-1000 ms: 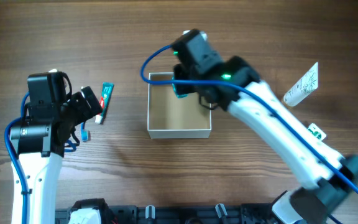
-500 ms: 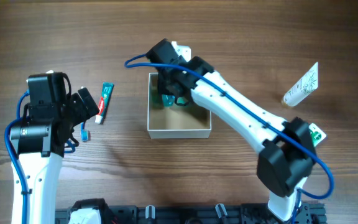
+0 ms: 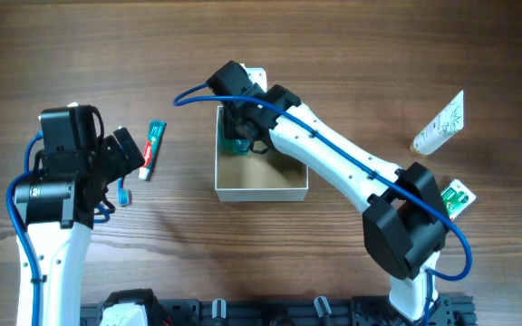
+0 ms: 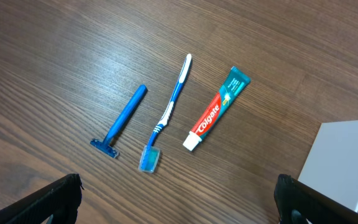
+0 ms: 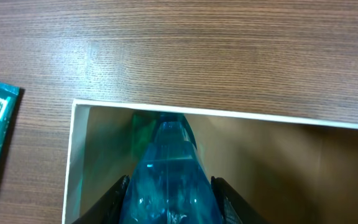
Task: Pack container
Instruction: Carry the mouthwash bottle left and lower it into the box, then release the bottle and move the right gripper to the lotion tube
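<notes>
The container (image 3: 261,192) is a square shallow box with white walls and a tan inside, at the table's middle. My right gripper (image 3: 241,138) reaches into its far left corner, shut on a clear blue bottle (image 3: 236,145). In the right wrist view the bottle (image 5: 169,165) sits between my fingers (image 5: 118,193), just inside the box's white rim (image 5: 260,117). My left gripper (image 3: 123,152) is open and empty, held above a toothpaste tube (image 4: 216,109), a blue toothbrush (image 4: 166,118) and a blue razor (image 4: 122,121). The container's wall (image 4: 344,162) shows at the right of the left wrist view.
The toothpaste (image 3: 153,145) lies left of the container. A white tube (image 3: 439,125) stands at the far right. A green and white packet (image 3: 459,196) lies beside the right arm's base.
My right arm has swung left and brought the blue bottle down into the container's far left corner. The left arm has not moved.
</notes>
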You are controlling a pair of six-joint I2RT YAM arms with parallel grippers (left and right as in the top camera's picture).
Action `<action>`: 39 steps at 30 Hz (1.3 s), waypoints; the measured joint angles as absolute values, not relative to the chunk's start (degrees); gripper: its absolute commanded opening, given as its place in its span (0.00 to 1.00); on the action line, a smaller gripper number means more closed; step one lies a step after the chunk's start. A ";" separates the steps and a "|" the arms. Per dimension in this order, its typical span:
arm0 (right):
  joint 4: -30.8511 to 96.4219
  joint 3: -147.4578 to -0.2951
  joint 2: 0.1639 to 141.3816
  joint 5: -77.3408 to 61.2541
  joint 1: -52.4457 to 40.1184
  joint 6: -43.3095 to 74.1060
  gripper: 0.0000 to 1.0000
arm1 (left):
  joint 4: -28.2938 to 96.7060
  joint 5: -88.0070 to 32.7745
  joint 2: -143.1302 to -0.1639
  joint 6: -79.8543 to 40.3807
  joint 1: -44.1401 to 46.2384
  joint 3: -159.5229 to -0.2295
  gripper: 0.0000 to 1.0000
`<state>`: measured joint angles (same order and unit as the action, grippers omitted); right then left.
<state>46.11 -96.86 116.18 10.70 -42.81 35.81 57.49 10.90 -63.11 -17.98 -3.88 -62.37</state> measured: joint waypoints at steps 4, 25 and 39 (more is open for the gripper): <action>45.98 -96.86 116.18 10.50 -42.81 33.71 0.64 | 57.52 10.90 -63.11 -17.96 -3.88 -62.37 1.00; 55.35 -96.99 93.49 14.13 -41.93 25.98 1.00 | 57.63 10.90 -63.11 -17.96 -3.88 -62.37 1.00; 68.05 -96.77 86.28 10.50 10.52 15.11 1.00 | 57.67 10.90 -63.11 -17.96 -3.88 -62.37 1.00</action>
<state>68.05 -96.77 86.28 10.50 10.52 15.11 57.67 10.90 -63.11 -17.96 -3.88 -62.37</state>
